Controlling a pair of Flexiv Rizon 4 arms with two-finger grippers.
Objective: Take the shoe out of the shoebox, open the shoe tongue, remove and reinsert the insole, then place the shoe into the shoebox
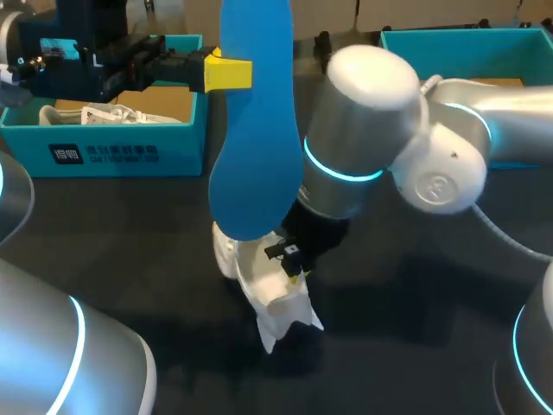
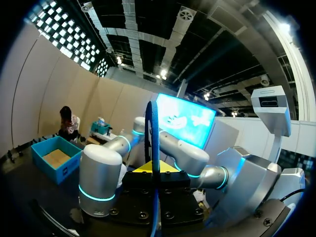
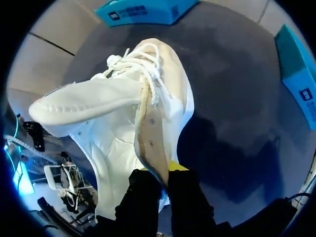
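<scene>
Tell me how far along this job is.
Done: the white shoe lies out on the table, tongue open, blue insole removed. In hand: the jaws of the left arm hold the insole up; those of the right arm pinch the shoe's eyelet edge. Left: reinserting the insole and returning the shoe to the shoebox.

Robotics lab or exhibition hall: silver left arm (image 1: 52, 363) and right arm (image 1: 363, 130), cyan-lit joint rings, over dark tabletop (image 1: 415, 285); teal shoebox (image 1: 121, 151); high black ceiling (image 2: 163, 44), exposed ducts, grid lights.
</scene>
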